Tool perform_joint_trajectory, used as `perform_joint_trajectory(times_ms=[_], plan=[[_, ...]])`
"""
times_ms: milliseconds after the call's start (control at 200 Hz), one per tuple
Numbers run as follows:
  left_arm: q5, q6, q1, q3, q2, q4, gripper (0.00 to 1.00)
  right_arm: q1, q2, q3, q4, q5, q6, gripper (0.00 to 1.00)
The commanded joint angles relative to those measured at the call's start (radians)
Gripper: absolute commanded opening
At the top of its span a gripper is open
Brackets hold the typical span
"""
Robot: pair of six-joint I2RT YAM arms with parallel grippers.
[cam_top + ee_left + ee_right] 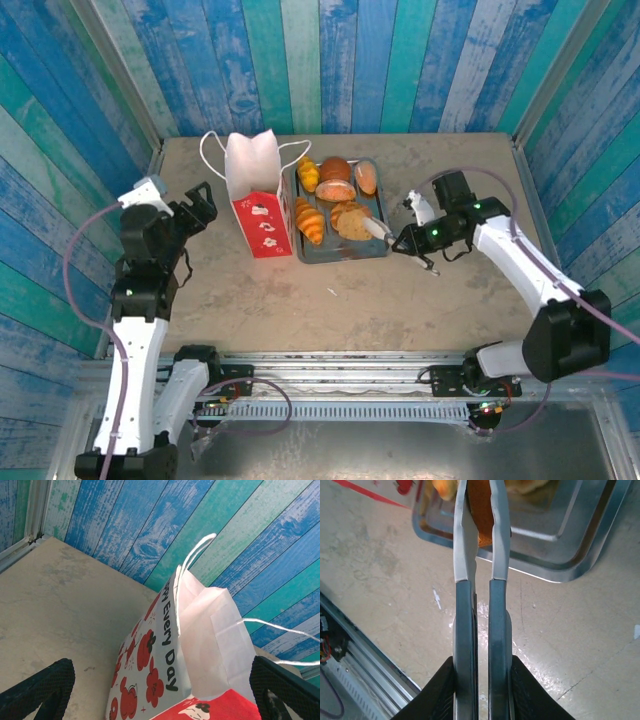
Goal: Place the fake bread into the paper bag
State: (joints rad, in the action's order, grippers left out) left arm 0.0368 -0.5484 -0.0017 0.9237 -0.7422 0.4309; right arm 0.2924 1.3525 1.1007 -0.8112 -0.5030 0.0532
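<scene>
Here the right tool pinches an orange piece of the fake bread at the grey tray's rim, while the left tool gapes wide beside the upright paper bag standing left of that tray on the desk.

The paper bag is white over red, the fake bread golden-brown, the tray grey.
</scene>
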Motion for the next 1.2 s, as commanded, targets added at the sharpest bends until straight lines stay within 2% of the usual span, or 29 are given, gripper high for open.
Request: perform_joint_trajectory(times_ms=[0, 175, 316, 416, 531, 701, 761, 942, 1197], plan=[[0.050, -0.036, 0.004, 0.045, -0.050, 0.018, 0.94, -0.003, -0.082, 0.065, -0.042, 0.013, 0.027, 0.22], [0.119, -0.035, 0.005, 0.089, -0.134, 0.012, 0.94, 0.009, -0.168, 0.146, -0.088, 0.048, 0.063, 0.22], [0.069, 0.037, 0.005, 0.152, -0.196, 0.085, 0.96, 0.039, -0.229, 0.227, -0.104, 0.123, 0.100, 0.21], [0.067, 0.070, 0.005, 0.174, -0.231, 0.109, 0.98, 0.089, -0.252, 0.296, -0.104, 0.195, 0.117, 0.21], [0.146, 0.064, 0.005, 0.163, -0.258, 0.067, 0.99, 0.168, -0.237, 0.403, -0.124, 0.266, 0.127, 0.21], [0.208, 0.043, 0.005, 0.143, -0.307, 0.005, 0.94, 0.299, -0.152, 0.560, -0.129, 0.355, 0.128, 0.20], [0.222, 0.036, 0.005, 0.136, -0.318, -0.013, 0.92, 0.380, -0.112, 0.614, -0.123, 0.396, 0.123, 0.20], [0.181, 0.000, 0.005, 0.068, -0.301, -0.106, 0.82, 0.535, 0.039, 0.765, -0.106, 0.512, 0.083, 0.20], [0.232, -0.027, 0.005, 0.043, -0.322, -0.142, 0.73, 0.625, 0.288, 1.033, -0.196, 0.602, 0.024, 0.20]])
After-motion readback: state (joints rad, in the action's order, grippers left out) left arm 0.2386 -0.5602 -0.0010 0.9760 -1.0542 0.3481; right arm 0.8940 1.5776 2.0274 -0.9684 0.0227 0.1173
